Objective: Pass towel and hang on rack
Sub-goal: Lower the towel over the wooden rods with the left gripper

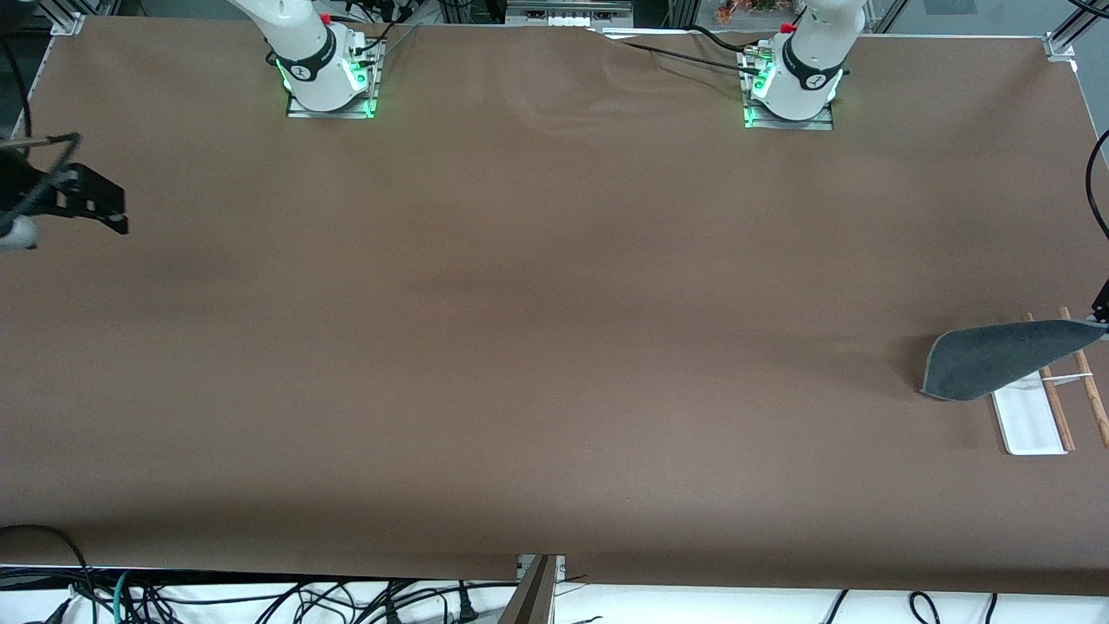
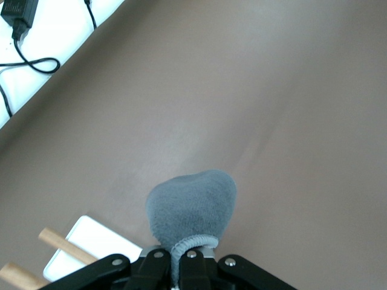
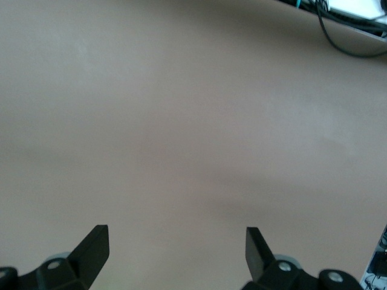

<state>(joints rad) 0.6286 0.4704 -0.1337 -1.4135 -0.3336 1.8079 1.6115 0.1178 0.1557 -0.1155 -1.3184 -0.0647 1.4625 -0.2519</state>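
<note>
The dark grey towel [image 1: 992, 357] hangs by one corner from my left gripper [image 1: 1102, 321], which is shut on it at the left arm's end of the table. The cloth stretches over the rack [image 1: 1027, 420], covering part of its two wooden rods [image 1: 1059, 416] and white base. In the left wrist view the towel [image 2: 192, 208] bulges out just past the shut left gripper [image 2: 179, 267], with the rack's white base [image 2: 91, 240] and a rod [image 2: 63, 244] below. My right gripper [image 1: 91, 201] waits open over the right arm's end of the table; in its own view the open right gripper [image 3: 177, 238] holds nothing.
Brown table cover [image 1: 537, 329] spans the whole work surface. Both arm bases [image 1: 329, 78] stand along the edge farthest from the front camera. Cables [image 1: 260, 598] lie off the table's near edge.
</note>
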